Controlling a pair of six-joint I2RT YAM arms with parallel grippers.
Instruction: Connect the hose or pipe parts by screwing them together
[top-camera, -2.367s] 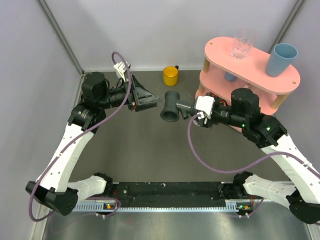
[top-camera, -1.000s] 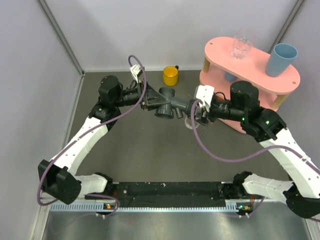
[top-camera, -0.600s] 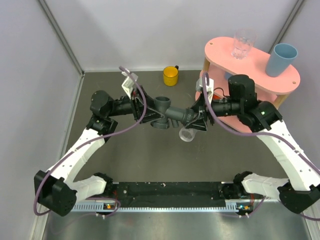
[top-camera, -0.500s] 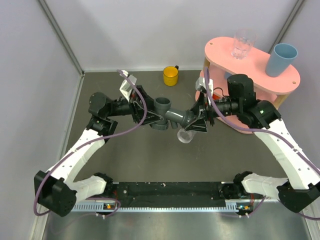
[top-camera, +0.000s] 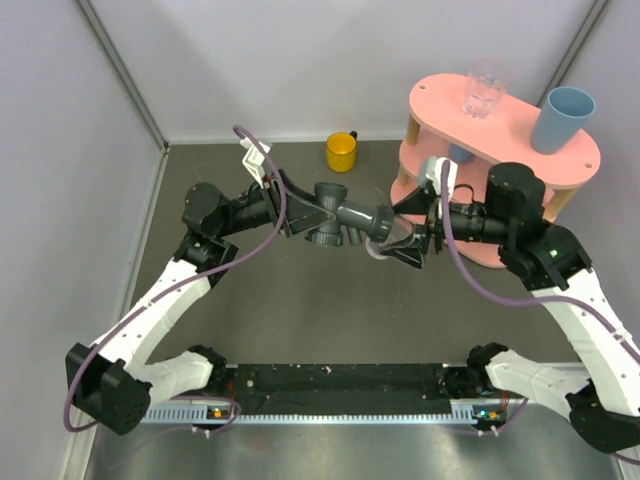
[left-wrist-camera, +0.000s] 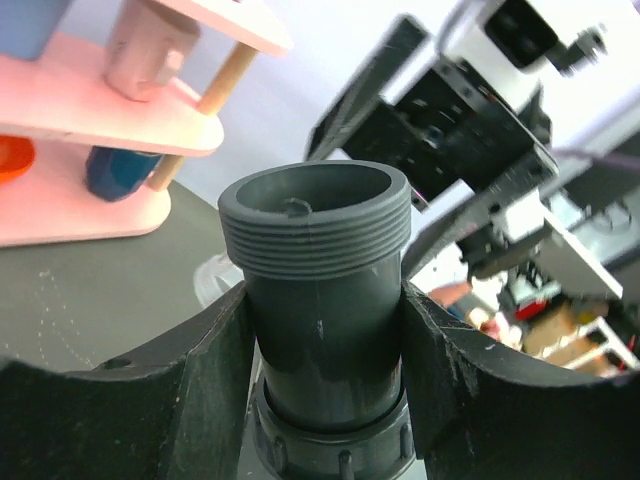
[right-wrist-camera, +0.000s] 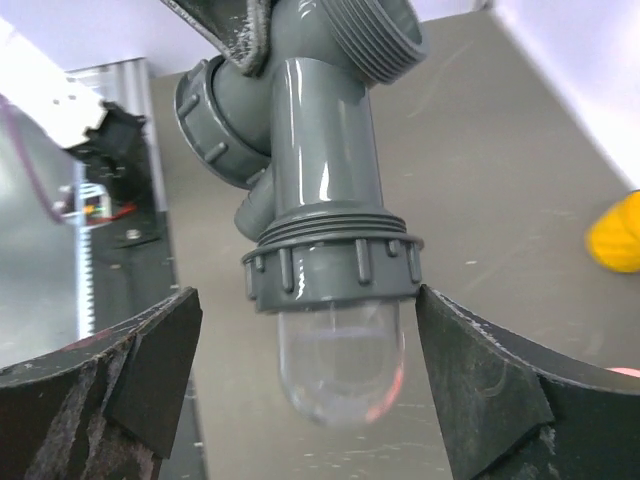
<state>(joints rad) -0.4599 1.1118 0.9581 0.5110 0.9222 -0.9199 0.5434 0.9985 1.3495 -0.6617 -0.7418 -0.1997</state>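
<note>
My left gripper (top-camera: 300, 210) is shut on the dark grey T-shaped pipe fitting (top-camera: 335, 212) and holds it above the table. In the left wrist view its fingers (left-wrist-camera: 150, 400) clamp the fitting's stem (left-wrist-camera: 320, 290) below a threaded open end. The clear tubular piece (right-wrist-camera: 340, 360) hangs from the fitting's other end, with its grey collar (right-wrist-camera: 335, 270) sitting on the thread. My right gripper (right-wrist-camera: 305, 330) is open. Its jaws stand on either side of the collar and clear dome (top-camera: 385, 243), with a gap showing on the left side.
A pink three-tier shelf (top-camera: 500, 140) stands at the back right, close behind my right arm. It carries a clear drinking glass (top-camera: 487, 85) and a blue cup (top-camera: 562, 118). A yellow cup (top-camera: 341, 151) sits by the back wall.
My right gripper has opened around the clear piece. The clear piece stays on the fitting, which my left gripper still holds.
</note>
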